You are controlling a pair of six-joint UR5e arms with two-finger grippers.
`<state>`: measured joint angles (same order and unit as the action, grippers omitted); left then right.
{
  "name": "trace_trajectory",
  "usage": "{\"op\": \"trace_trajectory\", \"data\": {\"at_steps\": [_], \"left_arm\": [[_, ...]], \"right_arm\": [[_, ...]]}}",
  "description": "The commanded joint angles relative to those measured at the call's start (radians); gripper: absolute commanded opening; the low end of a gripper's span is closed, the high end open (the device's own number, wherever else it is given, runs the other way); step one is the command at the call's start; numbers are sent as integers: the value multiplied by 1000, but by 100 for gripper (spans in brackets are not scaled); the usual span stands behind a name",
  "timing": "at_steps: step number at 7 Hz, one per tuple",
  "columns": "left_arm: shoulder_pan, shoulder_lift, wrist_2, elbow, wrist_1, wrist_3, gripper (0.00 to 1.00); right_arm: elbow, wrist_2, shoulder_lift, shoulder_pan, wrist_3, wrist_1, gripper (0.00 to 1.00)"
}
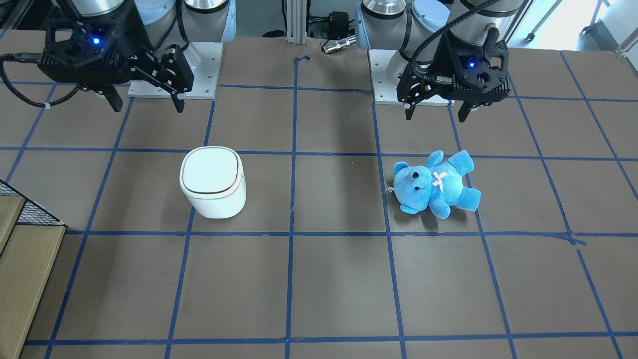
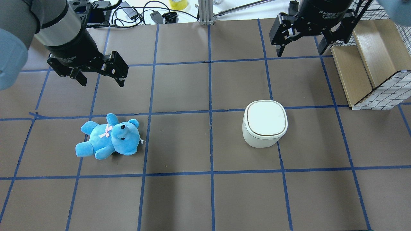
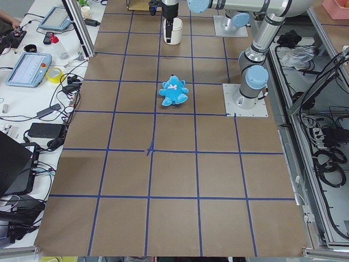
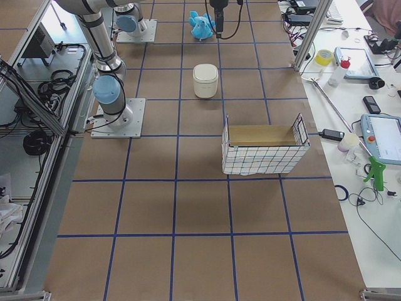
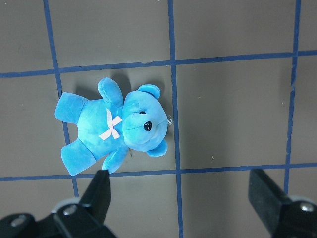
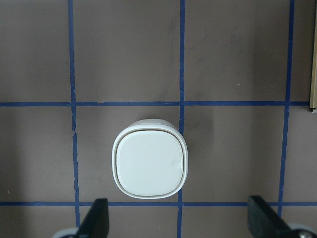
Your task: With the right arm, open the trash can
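The white trash can (image 2: 265, 123) stands upright on the brown table with its flat lid on top; it also shows in the front view (image 1: 213, 182) and straight below the right wrist camera (image 6: 150, 164). My right gripper (image 2: 300, 52) hangs open and empty above the table, behind the can and apart from it; in the front view it (image 1: 145, 105) is at the upper left. My left gripper (image 2: 101, 82) is open and empty, hovering above and behind the blue teddy bear (image 2: 109, 136), which lies on its back (image 5: 116, 124).
A wire-mesh box with wooden panels (image 2: 369, 64) stands at the table's right edge, close beside the right gripper. Blue tape lines grid the table. Cables and devices lie past the far edge (image 2: 144, 12).
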<state>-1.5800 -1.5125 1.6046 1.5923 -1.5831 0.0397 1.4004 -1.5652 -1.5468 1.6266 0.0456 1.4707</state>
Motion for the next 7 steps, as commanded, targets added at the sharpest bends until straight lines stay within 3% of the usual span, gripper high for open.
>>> {"op": "trace_trajectory", "data": {"at_steps": [1,6,7], "left_arm": [[0,0,0,0,0,-1,100],[0,0,0,0,0,-1,100],[0,0,0,0,0,-1,100]], "right_arm": [[0,-2,1,-1,0,0,100],[18,-3,1,1,7,0,100],[29,-2,2,1,7,0,86]]}}
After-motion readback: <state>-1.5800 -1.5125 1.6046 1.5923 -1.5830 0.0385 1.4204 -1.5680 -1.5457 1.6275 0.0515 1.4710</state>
